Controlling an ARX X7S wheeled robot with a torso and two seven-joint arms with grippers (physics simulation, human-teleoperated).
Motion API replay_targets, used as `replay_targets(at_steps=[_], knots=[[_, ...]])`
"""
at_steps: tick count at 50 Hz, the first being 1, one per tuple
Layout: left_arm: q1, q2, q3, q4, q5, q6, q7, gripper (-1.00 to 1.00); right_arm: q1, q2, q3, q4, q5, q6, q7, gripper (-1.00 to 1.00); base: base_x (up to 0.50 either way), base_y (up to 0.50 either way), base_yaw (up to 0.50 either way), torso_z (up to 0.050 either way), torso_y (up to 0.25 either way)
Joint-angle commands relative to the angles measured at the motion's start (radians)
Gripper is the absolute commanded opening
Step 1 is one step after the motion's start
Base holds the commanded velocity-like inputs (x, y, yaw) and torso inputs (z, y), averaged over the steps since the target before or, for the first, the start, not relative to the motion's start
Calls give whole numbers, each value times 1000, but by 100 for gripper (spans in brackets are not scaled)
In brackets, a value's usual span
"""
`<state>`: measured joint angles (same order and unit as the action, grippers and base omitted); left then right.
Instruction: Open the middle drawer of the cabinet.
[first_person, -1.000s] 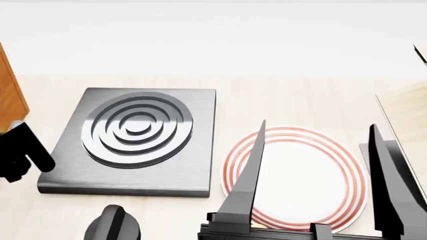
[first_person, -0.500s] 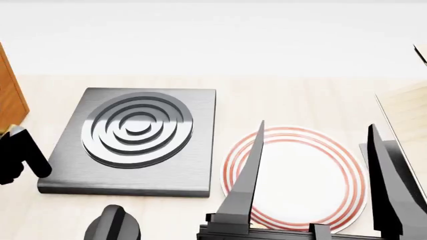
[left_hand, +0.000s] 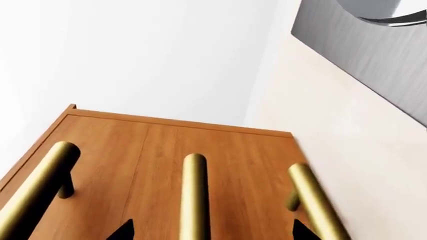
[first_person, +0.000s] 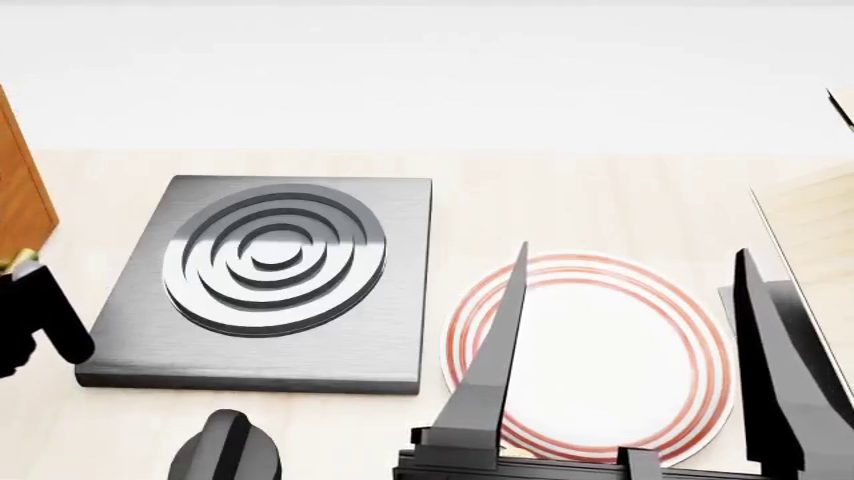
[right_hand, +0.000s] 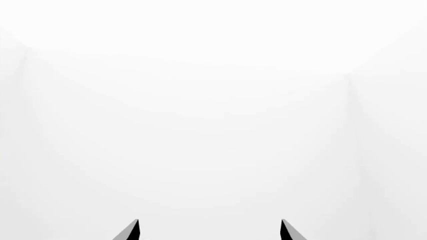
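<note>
L tool lined up on middle drawer handle, grasp not made.

L tool (left_hand: 208, 231) faces the cabinet (left_hand: 167, 150) front at the worktop's (first_person: 587, 200) L edge; fingertips (left_hand: 123, 231) sit spread wide either side of the brass bar of the middle drawer (left_hand: 194, 195), holding nothing. R tool (first_person: 627, 370) hangs over the plate (first_person: 601, 350), wide apart, empty, idle. Risks, as judged: three alike bars sit close, so lateral drift could put the tool on a neighbouring handle; closing short of the bar would pinch air; an off-axis pull could slip off the round bar or drag the cabinet towards the stove plate (first_person: 267, 280).
</note>
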<state>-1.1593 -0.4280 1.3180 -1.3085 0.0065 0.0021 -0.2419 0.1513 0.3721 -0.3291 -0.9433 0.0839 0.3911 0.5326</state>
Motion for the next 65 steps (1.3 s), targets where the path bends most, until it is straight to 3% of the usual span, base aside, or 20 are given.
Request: replay_targets(at_steps=[1, 65], knots=[[-5, -5, 2, 0, -5, -23, 1, 100, 0, 3, -6, 1, 1, -2, 4, 100, 0, 0, 0, 0, 0], [-2, -3, -20, 0, -5, -97, -18, 100, 5, 21, -21, 16, 14, -17, 20, 100, 0, 0, 0, 0, 0]])
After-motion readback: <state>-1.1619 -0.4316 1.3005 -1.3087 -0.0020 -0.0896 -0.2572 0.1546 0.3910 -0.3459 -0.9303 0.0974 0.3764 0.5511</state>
